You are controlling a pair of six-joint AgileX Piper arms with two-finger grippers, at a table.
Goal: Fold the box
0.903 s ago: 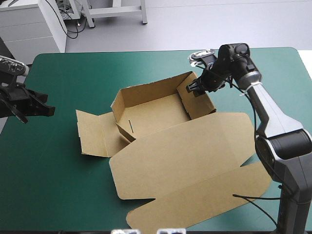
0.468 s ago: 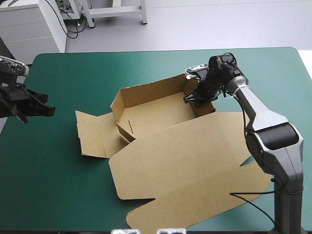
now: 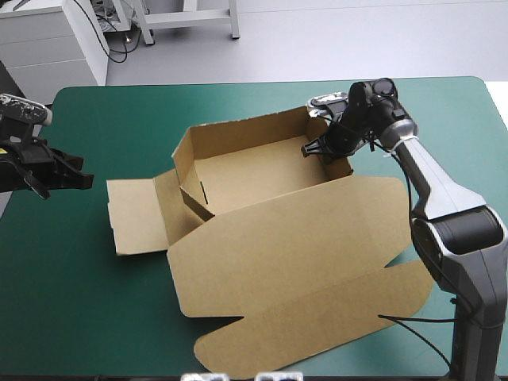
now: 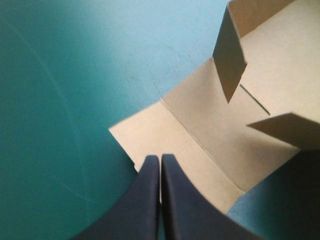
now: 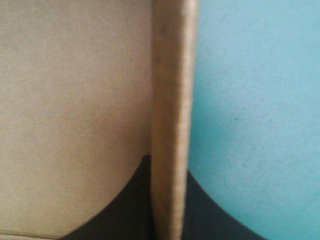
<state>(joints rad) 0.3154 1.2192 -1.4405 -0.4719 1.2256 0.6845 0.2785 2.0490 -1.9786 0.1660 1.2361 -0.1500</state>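
The brown box (image 3: pixel 254 178) lies mid-table as an open tray with raised walls, its wide lid (image 3: pixel 302 262) flat toward the near edge. My right gripper (image 3: pixel 319 148) is at the tray's right wall, shut on it. In the right wrist view the wall's edge (image 5: pixel 170 100) runs straight between the black fingers (image 5: pixel 135 200) of that gripper (image 5: pixel 169 162). My left gripper (image 3: pixel 79 181) hovers near the table's left edge, shut and empty. In the left wrist view its tips (image 4: pixel 160 159) point at the box's flat side flap (image 4: pixel 200 135).
A flat side flap (image 3: pixel 135 214) sticks out from the tray's left end onto the teal-green cover (image 3: pixel 79 302). The lid's outer flap (image 3: pixel 317 333) reaches almost to the table's near edge. Bare cover shows at the left and beyond the tray.
My right gripper has closed onto the tray's right wall. The whole box has slid and turned toward the left. The left arm has stayed put.
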